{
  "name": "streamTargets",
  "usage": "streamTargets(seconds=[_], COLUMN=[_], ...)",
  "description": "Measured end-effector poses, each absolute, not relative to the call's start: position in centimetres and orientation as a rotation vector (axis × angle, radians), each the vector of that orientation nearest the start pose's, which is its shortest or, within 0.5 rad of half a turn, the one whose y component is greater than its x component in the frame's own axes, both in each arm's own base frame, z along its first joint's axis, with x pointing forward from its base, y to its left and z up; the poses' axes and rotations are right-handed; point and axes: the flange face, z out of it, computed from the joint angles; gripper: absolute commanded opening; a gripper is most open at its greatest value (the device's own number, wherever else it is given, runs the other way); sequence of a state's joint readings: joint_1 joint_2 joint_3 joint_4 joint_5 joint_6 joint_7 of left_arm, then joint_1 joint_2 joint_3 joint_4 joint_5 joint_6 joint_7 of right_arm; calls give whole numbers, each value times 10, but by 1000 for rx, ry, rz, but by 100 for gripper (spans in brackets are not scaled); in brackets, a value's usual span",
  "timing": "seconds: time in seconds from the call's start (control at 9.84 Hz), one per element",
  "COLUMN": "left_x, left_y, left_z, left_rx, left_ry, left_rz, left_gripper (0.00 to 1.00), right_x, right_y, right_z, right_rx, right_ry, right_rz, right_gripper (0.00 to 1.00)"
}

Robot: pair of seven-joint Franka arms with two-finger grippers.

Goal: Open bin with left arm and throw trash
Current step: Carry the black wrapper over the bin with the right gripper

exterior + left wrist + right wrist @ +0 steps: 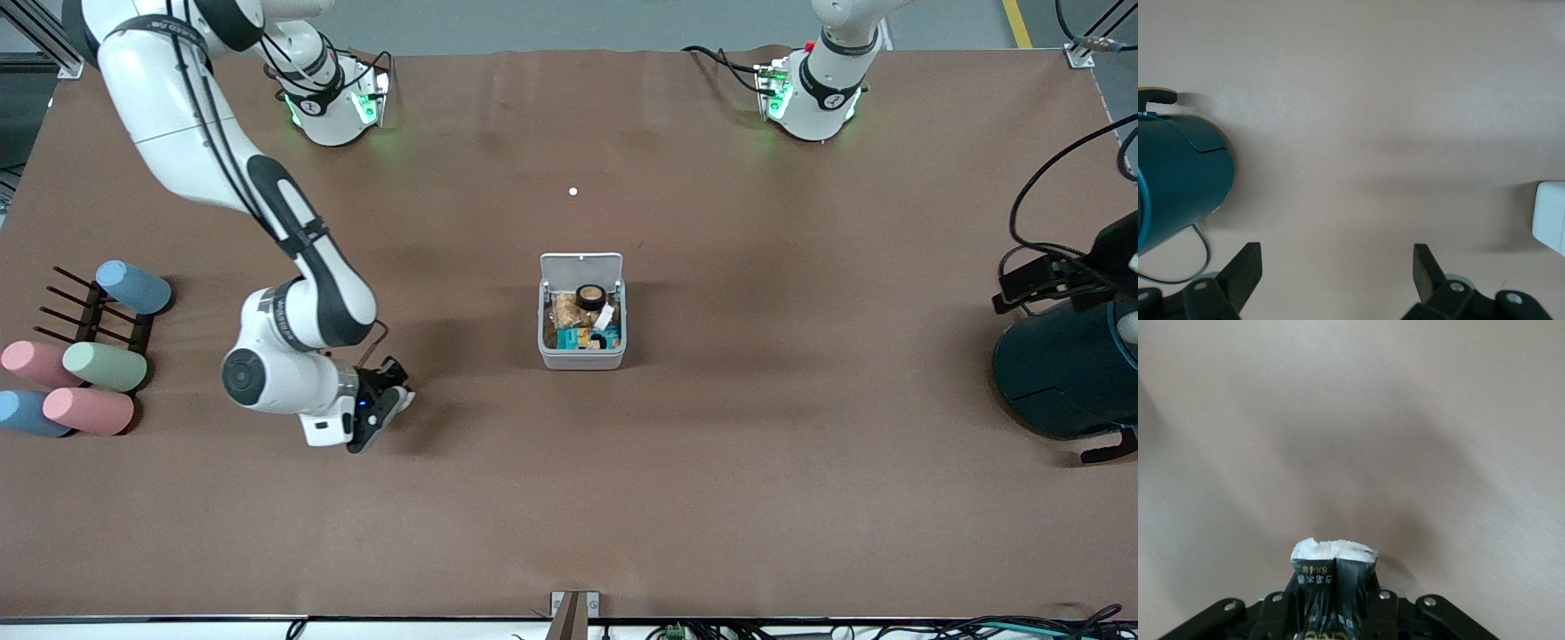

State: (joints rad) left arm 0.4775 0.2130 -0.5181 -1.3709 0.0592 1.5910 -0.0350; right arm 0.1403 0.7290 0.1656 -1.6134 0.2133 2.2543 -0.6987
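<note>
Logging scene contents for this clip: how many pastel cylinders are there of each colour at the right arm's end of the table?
Blue cylinders: 2
Pink cylinders: 2
Green cylinders: 1
Total: 5, all lying beside a dark rack

The left tool (1338, 280) shows in the front view, where its arm leaves the picture at the edge by the dark teal container (1067, 373), itself cut off there. In the left wrist view only the tips of its fingers (1245, 270) show, and just a corner of the bin (1551, 217) enters the frame. The right tool (1338, 600) hides most of the dark packet (1335, 577); its print is too small to read. Inside the bin, under the tape ring (590, 296), the items are too small to tell apart. A blue cylinder (27, 413) is cut by the edge.
</note>
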Motion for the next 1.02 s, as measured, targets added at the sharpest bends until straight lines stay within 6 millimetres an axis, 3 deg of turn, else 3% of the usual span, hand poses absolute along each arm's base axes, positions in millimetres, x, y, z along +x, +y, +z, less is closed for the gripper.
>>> streamTargets(seconds=[0.3, 0.61, 0.81, 1.02], left_x=[614, 616, 616, 616], left_y=[16, 15, 15, 11], left_z=[604, 597, 596, 598], left_rx=[-3194, -3198, -3198, -3197], left_ry=[2, 4, 2, 6], left_rz=[-24, -9, -9, -9], left_gripper=[100, 100, 100, 100], right_x=[633, 609, 597, 599], right_y=[282, 363, 392, 395], right_z=[218, 247, 259, 279], right_rx=[-2703, -2799, -2837, -2856], right_ry=[-952, -616, -435, -357], right_rz=[68, 80, 136, 217], right_gripper=[35, 35, 35, 35])
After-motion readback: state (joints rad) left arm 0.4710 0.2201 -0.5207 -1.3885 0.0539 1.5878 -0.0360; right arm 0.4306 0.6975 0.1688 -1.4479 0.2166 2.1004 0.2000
